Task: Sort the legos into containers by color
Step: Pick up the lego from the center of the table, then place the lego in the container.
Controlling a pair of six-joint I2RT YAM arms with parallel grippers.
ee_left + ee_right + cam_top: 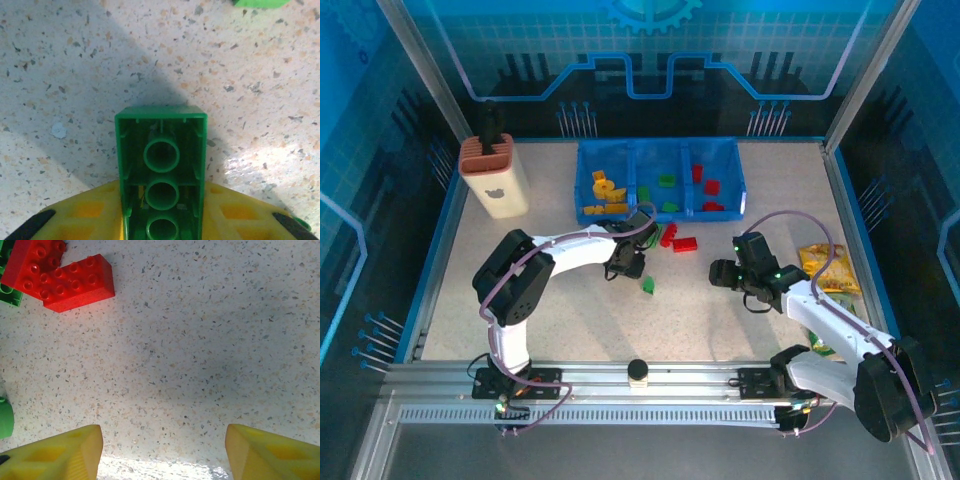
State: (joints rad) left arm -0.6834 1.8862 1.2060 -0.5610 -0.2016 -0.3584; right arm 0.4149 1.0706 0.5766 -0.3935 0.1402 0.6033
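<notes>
Green lego — end cropped, left fingers clamping

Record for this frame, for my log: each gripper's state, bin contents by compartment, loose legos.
left gripper: shut on held green lego
right gripper: open, over bare table
bin: yellow legos left, green legos middle, red legos right
loose: touching red pair, two stray green legos

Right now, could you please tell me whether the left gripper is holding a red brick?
No, the left gripper is shut on a green brick, whose hollow underside faces the wrist camera.
</notes>
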